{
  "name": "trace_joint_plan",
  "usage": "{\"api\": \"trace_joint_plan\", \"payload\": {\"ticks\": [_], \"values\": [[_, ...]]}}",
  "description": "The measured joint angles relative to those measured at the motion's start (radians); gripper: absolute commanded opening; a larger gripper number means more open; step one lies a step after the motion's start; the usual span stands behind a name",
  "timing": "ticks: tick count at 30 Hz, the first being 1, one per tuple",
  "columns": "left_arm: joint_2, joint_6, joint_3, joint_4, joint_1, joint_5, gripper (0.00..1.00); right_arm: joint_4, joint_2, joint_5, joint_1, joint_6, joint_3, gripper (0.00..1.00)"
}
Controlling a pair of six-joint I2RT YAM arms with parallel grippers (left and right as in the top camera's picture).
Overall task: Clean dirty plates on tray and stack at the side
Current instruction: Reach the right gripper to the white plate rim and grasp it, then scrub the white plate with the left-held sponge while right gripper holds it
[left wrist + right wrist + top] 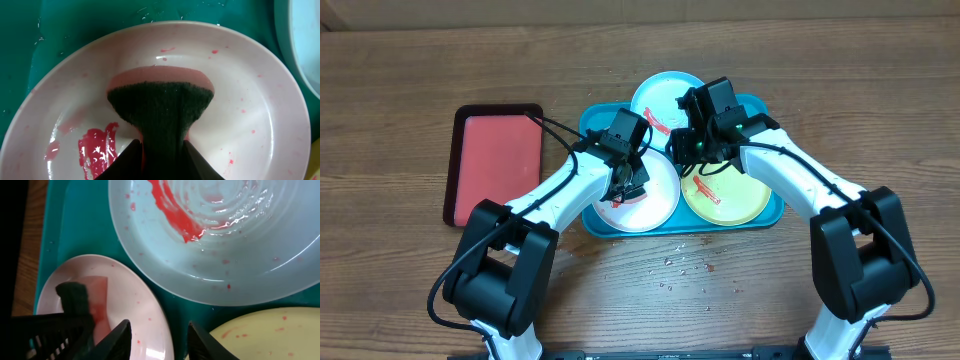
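Green sponge (160,107) in L tool (162,152), on white plate (260,115)

No legible text or markings.

Red tray (498,163) and droplets (685,265) lie on wooden table (400,80); sponge (160,107) is green-and-pink
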Motion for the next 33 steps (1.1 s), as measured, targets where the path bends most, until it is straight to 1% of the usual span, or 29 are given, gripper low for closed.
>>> {"api": "trace_joint_plan", "payload": {"ticks": [7,19,22,25,29,31,32,33], "values": [[0.000,0.000,0.000,0.000,0.000,0.000,0.27,-0.009,0.069,-0.017,0.002,-0.005,0.000,0.34],[0.000,0.000,0.000,0.000,0.000,0.000,0.26,-0.015,0.082,-0.020,0.013,-0.011,0.000,0.33],[0.000,0.000,0.000,0.000,0.000,0.000,0.25,-0.027,0.097,-0.017,0.013,-0.010,0.000,0.29],[0.000,0.000,0.000,0.000,0.000,0.000,0.24,-0.035,0.108,-0.008,0.014,-0.010,0.000,0.18],[0.000,0.000,0.000,0.000,0.000,0.008,0.24,-0.038,0.108,0.000,0.016,-0.006,0.000,0.17],[0.000,0.000,0.000,0.000,0.000,0.017,0.22,-0.037,0.108,0.003,0.018,-0.001,0.000,0.17],[0.000,0.001,0.000,0.000,0.000,0.021,0.18,-0.035,0.108,0.006,0.019,0.002,0.000,0.17],[0.000,0.004,0.000,0.000,0.000,0.025,0.11,-0.034,0.108,0.007,0.019,0.005,0.000,0.16]]}}
